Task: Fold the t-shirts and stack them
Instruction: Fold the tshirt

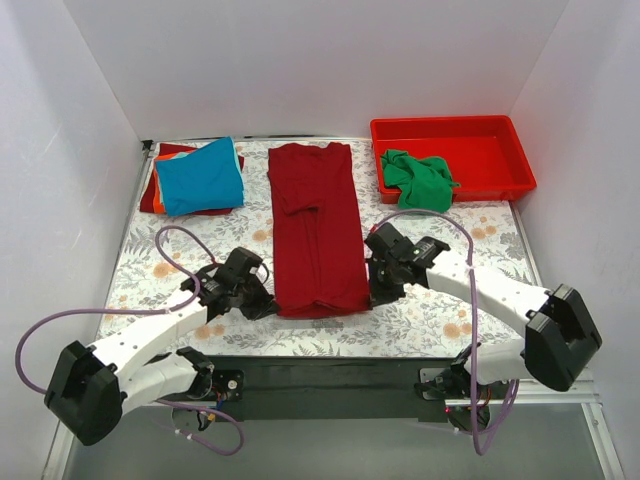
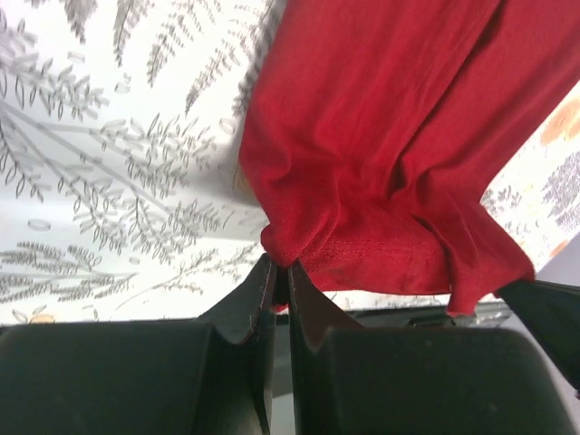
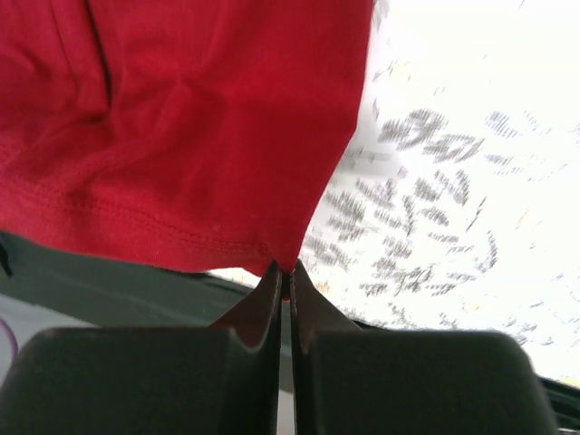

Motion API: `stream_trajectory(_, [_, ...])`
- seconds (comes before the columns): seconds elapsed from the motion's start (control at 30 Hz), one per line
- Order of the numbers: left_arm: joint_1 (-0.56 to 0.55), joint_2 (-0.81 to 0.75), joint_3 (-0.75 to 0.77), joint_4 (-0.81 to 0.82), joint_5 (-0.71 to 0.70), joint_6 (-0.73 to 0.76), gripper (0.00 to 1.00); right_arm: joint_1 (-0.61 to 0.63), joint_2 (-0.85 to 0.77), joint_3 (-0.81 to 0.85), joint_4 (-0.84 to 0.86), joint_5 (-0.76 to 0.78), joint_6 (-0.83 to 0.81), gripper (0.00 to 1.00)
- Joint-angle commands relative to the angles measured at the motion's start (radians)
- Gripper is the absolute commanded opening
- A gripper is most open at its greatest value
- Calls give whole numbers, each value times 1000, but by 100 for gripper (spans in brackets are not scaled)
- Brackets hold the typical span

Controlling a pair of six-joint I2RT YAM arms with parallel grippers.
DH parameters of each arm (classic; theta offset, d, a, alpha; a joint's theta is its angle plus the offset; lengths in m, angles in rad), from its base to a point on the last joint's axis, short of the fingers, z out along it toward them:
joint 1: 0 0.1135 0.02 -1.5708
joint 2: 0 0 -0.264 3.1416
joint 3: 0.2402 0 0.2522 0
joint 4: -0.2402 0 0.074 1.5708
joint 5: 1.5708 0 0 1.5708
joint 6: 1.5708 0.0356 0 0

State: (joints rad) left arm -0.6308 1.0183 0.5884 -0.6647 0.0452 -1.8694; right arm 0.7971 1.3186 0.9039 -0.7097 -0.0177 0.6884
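Dark red cloth t-shirt (image 1: 315, 225) lies as a long strip in the frame's middle on the floral table (image 1: 440, 315), left claw (image 1: 268, 305) and right claw (image 1: 375, 292) each closed on a lower hem corner. Both should, I think, lift together, carrying the hem evenly upward.

The dark red shirt (image 1: 315, 235) is folded into a long narrow strip with its sleeves tucked in. It lies flat and runs straight away from both claws. Its near hem is bunched, with the left corner pinched in the left claw (image 1: 270, 306) and the right corner pinched in the right claw (image 1: 376, 296). The blue shirt (image 1: 200, 177) is folded and tops a pile well beyond the left claw, over an orange shirt (image 1: 158, 193) and a red shirt (image 1: 172, 150). The green shirt (image 1: 418, 178) lies crumpled well beyond the right claw.
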Motion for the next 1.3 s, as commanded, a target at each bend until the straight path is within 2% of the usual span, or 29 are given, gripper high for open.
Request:
stream_trajectory(0.0, [3,45,54,34,-97,35,0,-39,63,96,-33,62,-73,1])
stream_trajectory(0.17, [26,150,134,103,-139,128,0,-78,189,223,-31,104,-154,1])
stream_trajectory(0.3, [112,227,172,151,-146,211,0,-133,269,329,-31,119,-197,1])
stream_trajectory(0.47, [238,313,208,307,-47,324,0,-176,382,429,-27,139,-250,1])
stream_trajectory(0.5, [268,344,220,329,16,343,0,-189,399,450,-25,147,-263,1])
stream_trajectory(0.73, [310,612,436,421,102,472,0,-251,545,630,-25,147,-299,1])
stream_trajectory(0.87, [335,726,557,425,123,495,0,-274,648,720,-27,137,-314,1])
stream_trajectory(1.0, [356,808,616,419,127,492,0,-291,723,808,-27,118,-323,1])
stream_trajectory(1.27, [372,839,639,413,90,460,0,-318,814,898,-28,79,-345,1])
